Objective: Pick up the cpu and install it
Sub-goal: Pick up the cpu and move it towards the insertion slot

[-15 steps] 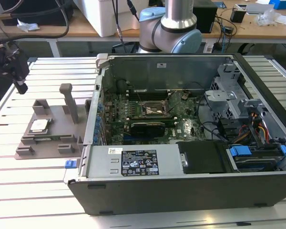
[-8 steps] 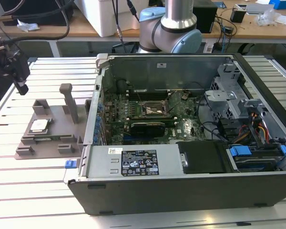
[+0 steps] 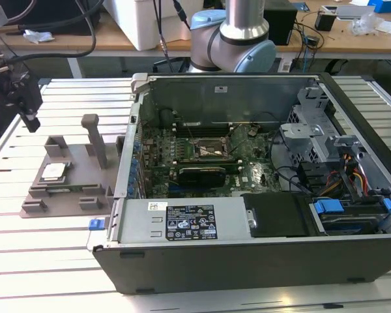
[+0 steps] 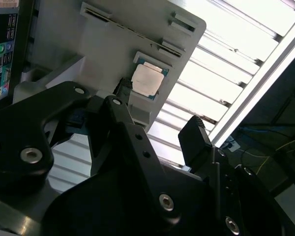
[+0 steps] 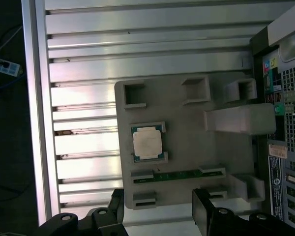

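Note:
The cpu (image 3: 54,173) is a small square chip with a silvery top, lying flat in a recess of the grey fixture plate (image 3: 75,163) at the exterior view's left of the open computer case (image 3: 247,254). Both wrist views look down on the cpu (image 4: 146,80) (image 5: 147,142) in that recess. My gripper (image 3: 30,121) hangs above the table, up and to the exterior view's left of the fixture. In both wrist views the gripper (image 4: 155,123) (image 5: 160,204) is open, and its black fingers (image 4: 194,135) hold nothing. The cpu lies apart from them.
The case's motherboard carries a dark square socket (image 3: 212,150) with a metal frame and a black card (image 3: 202,173) below it. An upright grey post (image 3: 94,140) stands on the fixture near the cpu. The slatted metal table (image 3: 45,261) ends close at the exterior view's left.

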Robot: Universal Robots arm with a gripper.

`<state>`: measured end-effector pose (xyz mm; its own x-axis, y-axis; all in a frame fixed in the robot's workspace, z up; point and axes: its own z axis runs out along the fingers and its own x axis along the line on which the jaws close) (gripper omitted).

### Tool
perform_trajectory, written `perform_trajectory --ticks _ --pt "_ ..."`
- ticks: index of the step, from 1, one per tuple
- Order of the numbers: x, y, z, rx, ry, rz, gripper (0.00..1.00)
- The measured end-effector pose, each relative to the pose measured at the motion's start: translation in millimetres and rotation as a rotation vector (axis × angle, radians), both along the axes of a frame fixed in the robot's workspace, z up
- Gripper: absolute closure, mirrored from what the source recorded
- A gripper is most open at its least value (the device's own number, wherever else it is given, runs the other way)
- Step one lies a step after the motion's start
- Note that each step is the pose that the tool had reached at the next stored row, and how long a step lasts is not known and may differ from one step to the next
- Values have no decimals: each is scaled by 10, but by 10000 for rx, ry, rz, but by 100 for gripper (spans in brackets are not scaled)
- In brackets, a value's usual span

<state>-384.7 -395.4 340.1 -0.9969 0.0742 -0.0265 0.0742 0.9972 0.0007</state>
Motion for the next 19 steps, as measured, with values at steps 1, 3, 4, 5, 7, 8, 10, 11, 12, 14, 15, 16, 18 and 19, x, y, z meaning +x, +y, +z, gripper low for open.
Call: perform_trajectory --ticks 1,3,4,5,7,8,10,11,12,14,15,16,18,19 --pt "1 0 -5 -1 1 0 34" --pt "1 0 -14 -2 -1 0 34" --pt "2 0 -18 -2 0 0 34" --pt "2 0 -23 -3 0 0 34" --pt "4 0 -35 -6 0 -1 34" --pt "4 0 -40 -7 0 -1 34" --pt "5 0 -51 -9 0 0 34" --pt "6 0 -56 -11 0 0 34" --pt "7 0 -65 -13 0 0 34" --pt "9 0 -83 -17 -1 -1 34" --pt "9 0 -87 -18 0 0 34" --pt "10 0 -90 -18 0 0 34" --pt "11 0 -106 -20 0 0 34" --pt "12 0 -110 -21 0 0 34"
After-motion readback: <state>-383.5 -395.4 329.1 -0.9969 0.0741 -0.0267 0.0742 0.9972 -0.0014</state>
